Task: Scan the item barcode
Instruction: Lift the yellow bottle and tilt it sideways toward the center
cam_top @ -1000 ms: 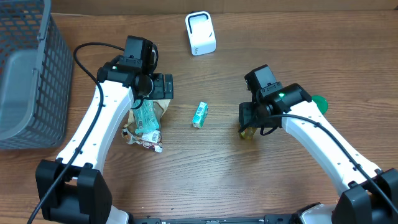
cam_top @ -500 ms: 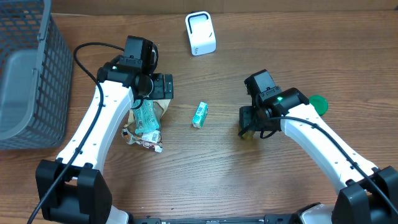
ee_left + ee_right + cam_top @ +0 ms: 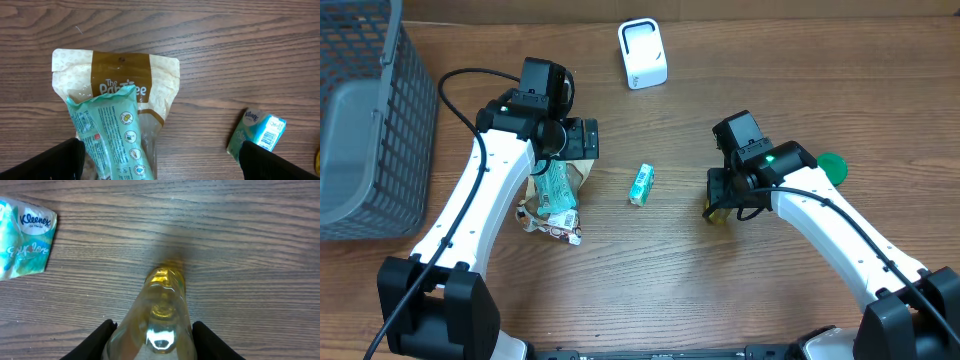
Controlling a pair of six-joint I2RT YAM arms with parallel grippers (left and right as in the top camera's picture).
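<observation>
On the wooden table (image 3: 650,270), the rounded bottle (image 3: 162,290) may squirt sideways from the right gripper (image 3: 152,330), half-closed around it with grip uncertain; the left gripper (image 3: 160,160) hangs wide open, empty.

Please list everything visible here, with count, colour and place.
table: one, brown wood, under everything
basket: one, grey plastic, far left
device: one, white, top centre
tissue pack: one, teal, centre
pouch: one, cream and brown, left of centre
packet: one, teal, on the pouch
wrapper: one, pale, beside the pouch
bottle: one, clear yellow, right of centre
round thing: one, green, right side, partly hidden
left gripper: one, black, open above pouch
right gripper: one, black, around bottle, grip unclear
</observation>
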